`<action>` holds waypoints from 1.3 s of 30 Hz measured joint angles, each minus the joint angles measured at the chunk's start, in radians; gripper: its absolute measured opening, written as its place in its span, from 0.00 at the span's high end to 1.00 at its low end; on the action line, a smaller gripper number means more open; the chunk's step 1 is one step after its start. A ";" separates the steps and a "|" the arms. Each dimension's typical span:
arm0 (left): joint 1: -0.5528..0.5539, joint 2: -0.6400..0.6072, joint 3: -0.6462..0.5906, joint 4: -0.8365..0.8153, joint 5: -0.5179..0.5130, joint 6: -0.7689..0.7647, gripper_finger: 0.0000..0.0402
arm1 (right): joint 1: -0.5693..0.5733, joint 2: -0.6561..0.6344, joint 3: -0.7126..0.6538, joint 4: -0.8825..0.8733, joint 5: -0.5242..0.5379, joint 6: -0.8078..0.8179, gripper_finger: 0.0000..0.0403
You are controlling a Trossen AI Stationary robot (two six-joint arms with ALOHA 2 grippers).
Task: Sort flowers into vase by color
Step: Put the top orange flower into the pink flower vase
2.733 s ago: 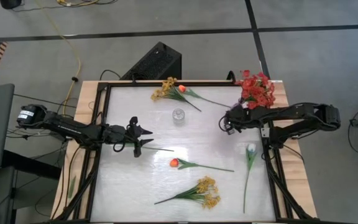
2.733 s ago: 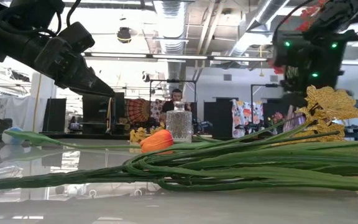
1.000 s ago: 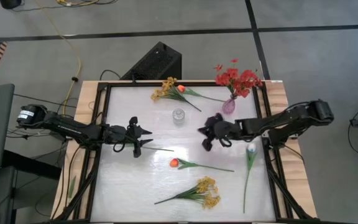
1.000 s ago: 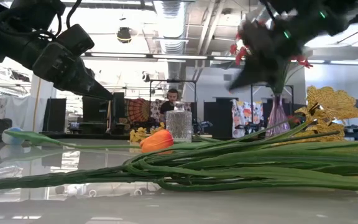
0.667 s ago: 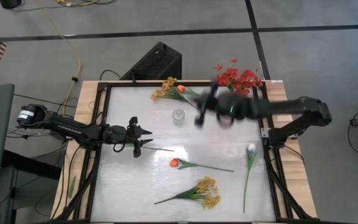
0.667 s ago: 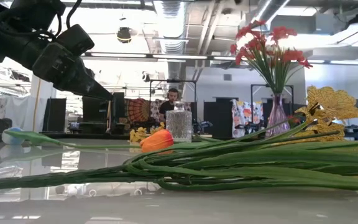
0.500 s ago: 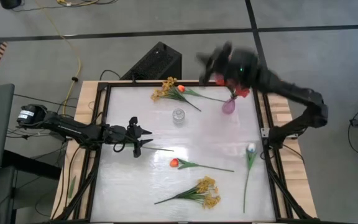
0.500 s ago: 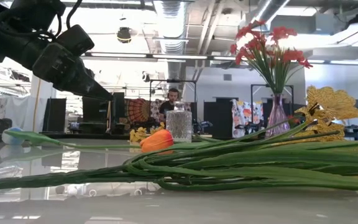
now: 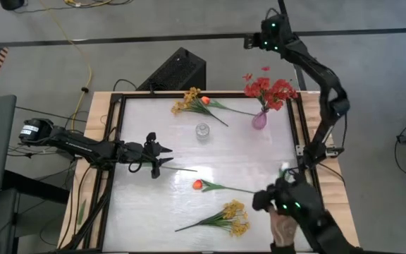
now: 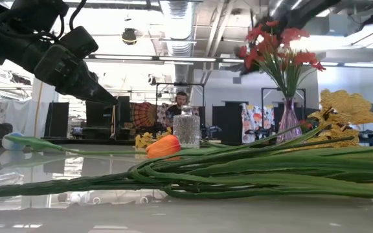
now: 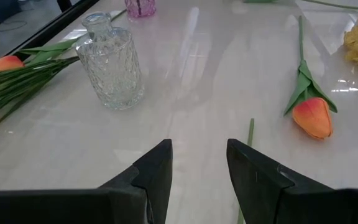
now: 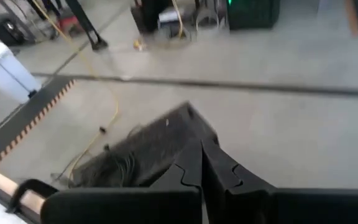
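My left gripper (image 9: 162, 156) hovers open over the table's left middle; in its wrist view the gripper (image 11: 197, 163) has a bare green stem end (image 11: 250, 129) just beyond one finger, untouched. My right gripper (image 9: 252, 41) is raised beyond the far edge, shut (image 12: 202, 165), facing the floor. Red blossom sprays (image 9: 270, 90) stand in a pink vase (image 9: 259, 120). A clear glass vase (image 9: 202, 131) stands mid-table. An orange tulip (image 9: 197, 185), a yellow spray (image 9: 232, 217) and a white tulip (image 9: 283, 169) lie flat. Another yellow spray with an orange tulip (image 9: 191, 101) lies at the far edge.
A dark shape with green lights (image 9: 291, 204) covers the table's near right corner and the white tulip's stem; I cannot tell what it is. A black box (image 9: 178, 70) and a yellow cable (image 9: 83, 67) lie on the floor beyond the far edge. A person sits far behind (image 10: 183, 100).
My right arm has swung from the table's right half toward the far edge, risen past the red flowers and reached out beyond the table. The red sprays stay upright in the pink vase. A dark shape has appeared at the near right corner.
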 joint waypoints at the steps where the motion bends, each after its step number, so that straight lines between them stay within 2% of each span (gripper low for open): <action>1: 0.000 0.000 0.000 0.001 -0.001 0.002 0.64 | -0.006 0.028 0.000 -0.005 -0.011 0.009 0.94; 6: 0.000 0.000 0.000 0.001 -0.004 0.013 0.64 | 0.006 0.150 0.000 -0.051 -0.028 0.012 0.94; 12: 0.000 0.000 0.000 0.000 -0.004 0.012 0.64 | 0.034 0.218 0.000 -0.184 -0.175 -0.147 0.94; 17: 0.000 0.000 0.000 0.000 -0.003 0.012 0.64 | 0.095 0.217 0.002 -0.350 -0.107 -0.322 0.92; 24: 0.000 0.000 0.000 0.000 -0.003 0.002 0.64 | 0.179 0.215 -0.022 -0.486 -0.095 -0.447 0.76; 31: 0.000 0.000 0.000 0.001 0.002 -0.010 0.64 | 0.242 0.216 -0.114 -0.490 -0.095 -0.560 0.59; 39: 0.000 0.000 0.000 0.017 0.007 -0.015 0.64 | 0.315 0.216 -0.157 -0.441 -0.042 -0.593 0.55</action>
